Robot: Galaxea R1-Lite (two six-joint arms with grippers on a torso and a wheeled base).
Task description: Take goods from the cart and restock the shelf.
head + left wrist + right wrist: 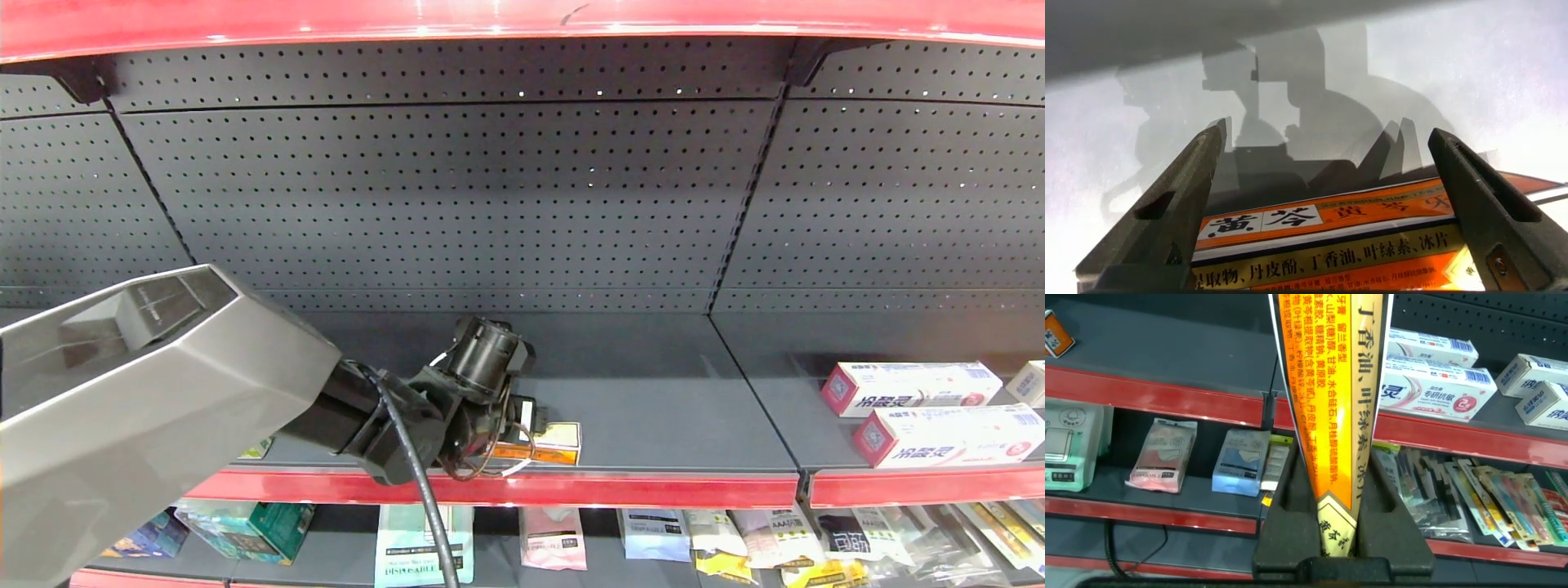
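**Item:** orange box (1323, 245), laid flat on the grey shelf (653, 408), close behind its red front lip.

**Left gripper** (1329, 135): jaws are set wide to either side of this box. It is not pinched.

**Right gripper** (1337, 469): a second orange box (1331, 384) is pinched upright, out in front of the shelving.

**Handling:** the box is best let go only once fully seated. A straight withdrawal is advised, so that nothing is dragged over the lip.

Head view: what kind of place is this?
Probably a shop aisle: a red-edged metal shelf with a pegboard back, white boxes stocked on it, and packets of goods on the level below.
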